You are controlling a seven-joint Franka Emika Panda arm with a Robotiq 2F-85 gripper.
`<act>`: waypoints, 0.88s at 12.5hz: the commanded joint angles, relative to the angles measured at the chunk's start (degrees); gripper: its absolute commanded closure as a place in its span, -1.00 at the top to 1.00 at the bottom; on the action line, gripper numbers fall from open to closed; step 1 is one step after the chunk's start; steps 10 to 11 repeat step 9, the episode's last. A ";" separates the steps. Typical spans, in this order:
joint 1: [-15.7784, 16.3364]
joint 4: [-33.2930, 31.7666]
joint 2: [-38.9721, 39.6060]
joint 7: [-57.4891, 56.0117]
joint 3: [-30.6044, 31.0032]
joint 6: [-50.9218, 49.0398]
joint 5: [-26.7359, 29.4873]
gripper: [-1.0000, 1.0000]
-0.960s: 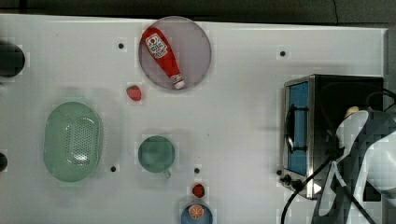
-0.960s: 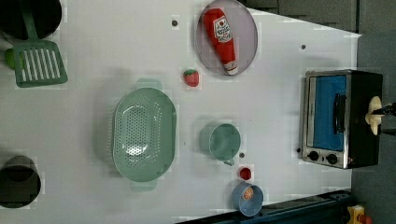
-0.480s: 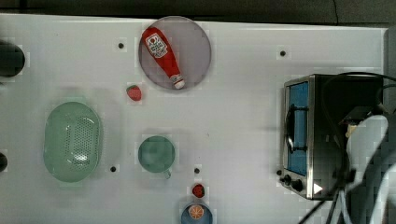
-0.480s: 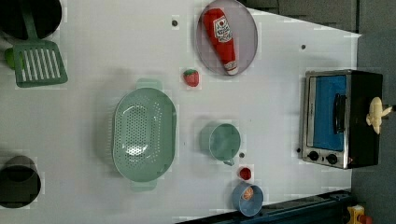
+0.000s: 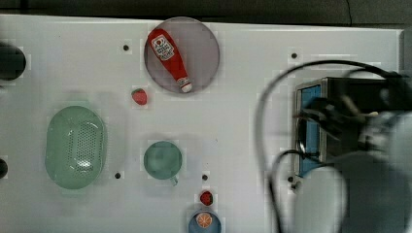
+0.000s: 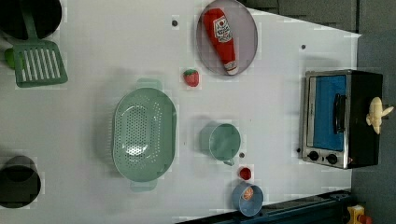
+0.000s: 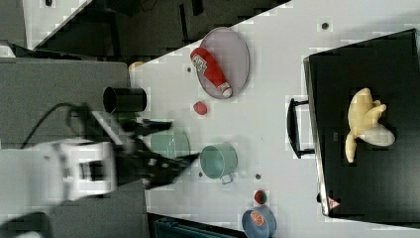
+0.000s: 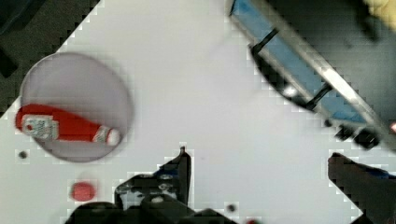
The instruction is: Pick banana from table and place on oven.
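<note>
Yellow-tan fruit: banana (image 7: 365, 124) lies on the black top of the oven (image 7: 366, 59), nothing touching it; also seen at the oven's far edge in the left view (image 6: 377, 115)
Oven: sits on the counter (image 6: 280, 116) at the left view's right, blue glass door shut, bar handle and knobs facing the rest of the counter
Gripper: gripper (image 7: 163, 146) hangs in the air well apart from the banana in the right view, blurred; nothing between the jaws
Jaws: wide open and empty; wrist view shows both dark fingers (image 8: 180, 172) spread with bare counter between them
Wrist view: looks down on counter, ketchup plate and the oven front; gripper (image 8: 257, 186) points at no task item
Top view: blurred arm and cable over the oven area, banana barely readable there
Done: pick and place both look finished, banana is off the counter and resting on the oven
Left: judged nothing but clearing the arm away; banana looks stable, lying flat, well in from the front edge in the right view
Other items: ketchup bottle (image 6: 222, 39) on grey plate, strawberry (image 6: 190, 77), green colander (image 6: 144, 133), green cup (image 6: 223, 142) all untouched on the counter
Risk: low, only a bump from the arm could roll the banana off
</note>
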 commanded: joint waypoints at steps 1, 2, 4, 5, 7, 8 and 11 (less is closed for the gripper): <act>3.40 -4.79 -0.24 24.35 8.30 0.67 -0.30 1.00; 3.39 -5.28 -0.94 29.70 10.33 0.72 -0.80 1.00; 3.39 -5.66 -1.90 33.42 12.88 0.30 -1.08 1.00; 3.40 -5.66 -2.13 33.42 13.44 0.31 -1.81 1.00; 3.40 -5.65 -2.47 33.43 14.23 0.31 -7.51 1.00; 3.40 -5.66 -2.50 33.42 14.58 0.31 -8.91 1.00; 3.41 -5.64 -2.51 33.42 14.68 0.35 -8.47 1.00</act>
